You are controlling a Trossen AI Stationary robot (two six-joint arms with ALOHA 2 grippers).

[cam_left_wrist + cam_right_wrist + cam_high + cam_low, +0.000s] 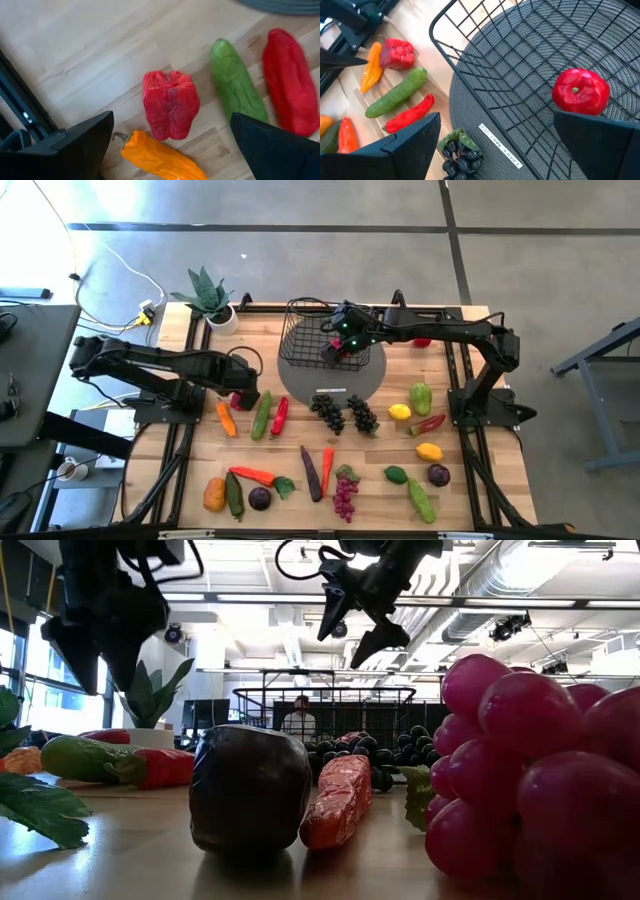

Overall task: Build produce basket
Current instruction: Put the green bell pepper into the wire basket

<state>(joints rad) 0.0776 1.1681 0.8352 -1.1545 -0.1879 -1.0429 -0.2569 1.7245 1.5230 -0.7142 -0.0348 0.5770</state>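
The black wire basket [312, 332] stands on a grey round mat [345, 382] at the table's far middle. One red round fruit [580, 92] lies on its floor. My right gripper [497, 120] hangs open above the basket, over that fruit, touching nothing. My left gripper [171, 122] is open and points down above a red bell pepper [170, 104] lying on the wood left of the mat. Its fingers stand on either side, clear of the pepper. Beside the pepper lie an orange pepper [156, 160], a green cucumber [235, 82] and a long red pepper [290, 82].
More produce lies across the table's near half: dark grapes [330, 412], purple grapes [345, 495], carrots [327, 463], lemons [429, 451], an eggplant [312, 473]. A potted spiky plant [210, 302] stands at the far left. Bare wood shows between the left arm and the basket.
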